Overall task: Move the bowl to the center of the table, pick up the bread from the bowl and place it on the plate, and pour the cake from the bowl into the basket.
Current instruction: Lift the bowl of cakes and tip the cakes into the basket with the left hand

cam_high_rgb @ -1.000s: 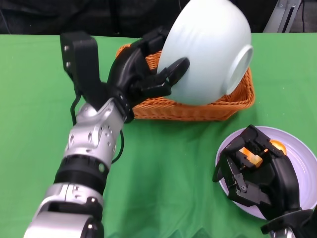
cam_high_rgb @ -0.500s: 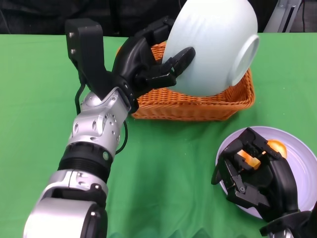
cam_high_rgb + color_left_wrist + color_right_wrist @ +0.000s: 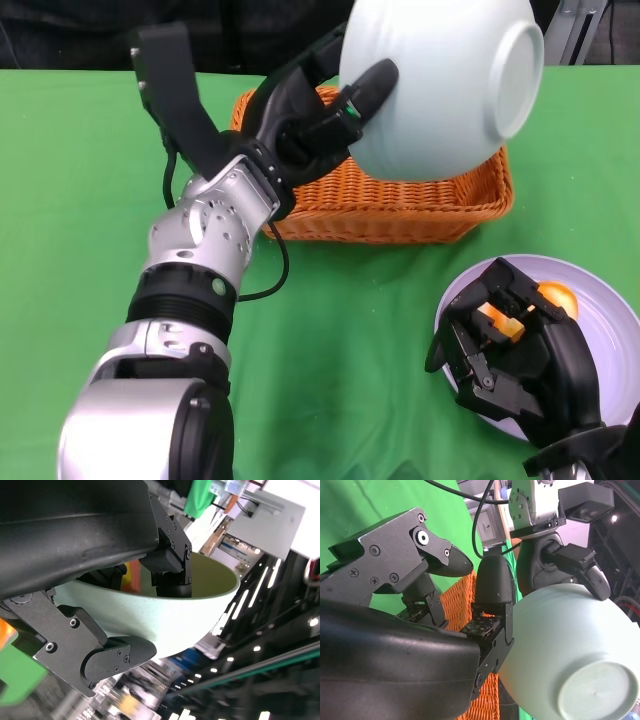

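Your left hand (image 3: 310, 125) grips the pale bowl (image 3: 440, 90) by its rim, tipped on its side, base toward the right, raised over the orange basket (image 3: 400, 205) on the green counter (image 3: 70, 200). Right hand (image 3: 515, 360) rests on the plate (image 3: 610, 330) over orange bread (image 3: 505, 320); can't tell whether it's gripping.

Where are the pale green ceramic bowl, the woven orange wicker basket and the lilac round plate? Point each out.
pale green ceramic bowl (image 3: 440, 90): head view, on its outer wall.
woven orange wicker basket (image 3: 400, 215): head view, on its near side wall.
lilac round plate (image 3: 612, 340): head view, on its bare right part.
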`<state>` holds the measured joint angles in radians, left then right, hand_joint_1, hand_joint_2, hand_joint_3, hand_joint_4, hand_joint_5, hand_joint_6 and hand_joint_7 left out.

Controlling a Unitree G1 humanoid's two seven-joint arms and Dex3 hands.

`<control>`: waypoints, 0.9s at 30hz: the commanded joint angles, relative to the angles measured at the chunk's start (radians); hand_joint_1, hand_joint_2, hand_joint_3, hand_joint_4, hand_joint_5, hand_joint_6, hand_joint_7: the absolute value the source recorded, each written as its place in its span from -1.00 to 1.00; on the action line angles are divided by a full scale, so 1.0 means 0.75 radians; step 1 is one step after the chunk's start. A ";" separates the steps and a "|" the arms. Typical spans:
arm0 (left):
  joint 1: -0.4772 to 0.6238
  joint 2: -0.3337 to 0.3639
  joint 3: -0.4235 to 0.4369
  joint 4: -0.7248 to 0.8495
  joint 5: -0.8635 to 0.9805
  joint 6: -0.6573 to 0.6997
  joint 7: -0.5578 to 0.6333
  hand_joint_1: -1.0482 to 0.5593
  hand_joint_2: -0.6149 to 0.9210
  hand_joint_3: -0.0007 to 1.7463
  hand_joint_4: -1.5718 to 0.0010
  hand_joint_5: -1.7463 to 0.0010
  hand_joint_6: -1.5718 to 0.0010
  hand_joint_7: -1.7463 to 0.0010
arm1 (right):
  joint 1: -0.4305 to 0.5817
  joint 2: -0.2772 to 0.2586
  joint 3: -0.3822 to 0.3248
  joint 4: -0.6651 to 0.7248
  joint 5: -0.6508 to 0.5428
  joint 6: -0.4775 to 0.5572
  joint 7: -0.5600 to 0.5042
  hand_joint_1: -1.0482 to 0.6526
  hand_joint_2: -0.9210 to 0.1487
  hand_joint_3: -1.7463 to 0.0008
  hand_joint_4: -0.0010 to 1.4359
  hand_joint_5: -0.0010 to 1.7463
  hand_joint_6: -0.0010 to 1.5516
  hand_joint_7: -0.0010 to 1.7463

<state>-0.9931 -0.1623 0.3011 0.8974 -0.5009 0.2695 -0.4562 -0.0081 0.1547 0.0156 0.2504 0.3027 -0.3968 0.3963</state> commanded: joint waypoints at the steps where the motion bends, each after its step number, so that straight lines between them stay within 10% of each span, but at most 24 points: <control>1: -0.083 0.008 0.034 0.003 -0.044 0.040 0.019 0.16 0.71 0.13 -0.03 -0.76 0.00 -0.68 | 0.002 -0.004 -0.006 0.001 -0.005 -0.021 -0.006 0.07 -0.43 -0.10 -0.08 1.00 -0.26 0.65; 27: -0.145 0.015 0.188 0.046 -0.156 0.235 0.132 0.15 0.79 0.01 0.16 -0.96 0.08 -0.74 | 0.005 -0.008 -0.006 0.002 0.003 -0.005 0.006 0.09 -0.47 -0.07 -0.06 1.00 -0.27 0.66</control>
<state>-1.0667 -0.1619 0.4381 0.9316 -0.6001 0.4438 -0.3570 -0.0078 0.1543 0.0167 0.2524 0.2943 -0.4029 0.3974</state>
